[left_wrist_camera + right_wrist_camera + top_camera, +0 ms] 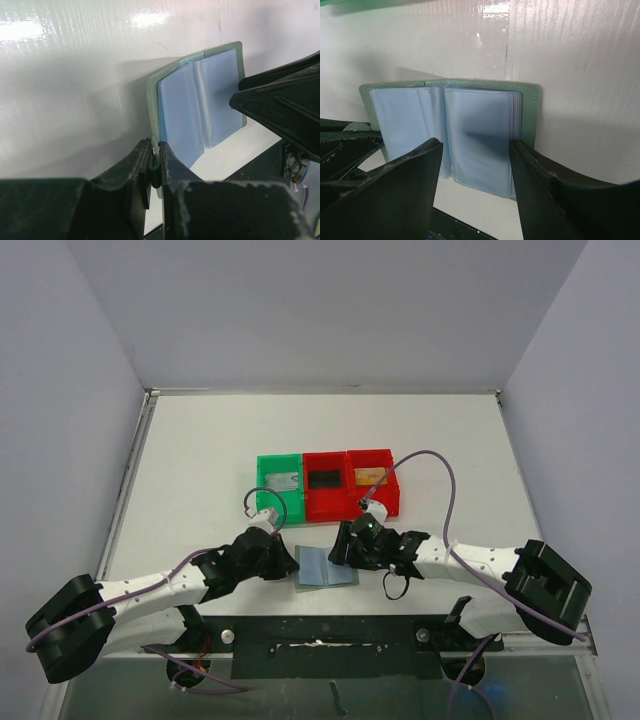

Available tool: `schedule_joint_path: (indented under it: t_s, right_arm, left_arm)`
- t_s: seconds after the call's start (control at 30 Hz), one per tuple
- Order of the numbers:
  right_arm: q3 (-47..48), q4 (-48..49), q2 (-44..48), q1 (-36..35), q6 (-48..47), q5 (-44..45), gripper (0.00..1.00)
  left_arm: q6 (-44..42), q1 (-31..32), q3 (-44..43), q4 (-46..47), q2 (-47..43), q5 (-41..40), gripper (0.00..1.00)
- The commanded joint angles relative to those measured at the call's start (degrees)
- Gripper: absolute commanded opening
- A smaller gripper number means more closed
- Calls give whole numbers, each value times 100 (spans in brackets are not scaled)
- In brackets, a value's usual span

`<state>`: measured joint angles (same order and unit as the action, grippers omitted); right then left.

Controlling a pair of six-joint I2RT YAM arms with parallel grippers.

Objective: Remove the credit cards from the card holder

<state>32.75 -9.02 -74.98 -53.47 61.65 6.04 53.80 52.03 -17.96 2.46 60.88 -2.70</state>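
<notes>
The card holder [328, 567] lies open like a book on the table, its green cover framing pale blue sleeves [470, 130]. My left gripper [156, 150] is shut on the near left edge of the holder's cover [200, 105]. My right gripper [476, 142] hangs open over the holder's right page, with one finger near the spine and the other at the right edge. No card shows in the sleeves. Credit cards lie in the bins behind: a silver-grey one [283, 481], a black one [323, 480] and a gold one [370, 476].
A green bin [262, 502] and two red bins [310, 508] [392, 502] stand in a row just behind the holder. In the left wrist view the right gripper's finger [280, 105] is close to the holder's right side. Grey walls enclose the table.
</notes>
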Motion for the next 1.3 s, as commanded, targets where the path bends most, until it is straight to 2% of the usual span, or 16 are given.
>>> schedule_joint_path:
  t_s: [0.0, 0.63, 1.03, 1.17, 1.27]
  right_arm:
    - [118, 327, -78, -82, -63, -22, 57]
    - [234, 1144, -9, -127, -287, -669, 51]
    - [551, 2593, -582, -167, -444, -1791, 54]
    - [467, 2430, -176, -211, -596, -1565, 56]
    - [430, 1510, 272, -203, -610, -791, 58]
  left_arm:
    - [-10, -26, -138, 266, 16, 5, 0]
    - [-58, -26, -237, 376, 297, 83, 0]
    - [-41, -26, -217, 341, 236, 10, 0]
    - [-5, -26, -135, 383, 176, -8, 0]
    - [1, -26, -114, 347, 132, -17, 0]
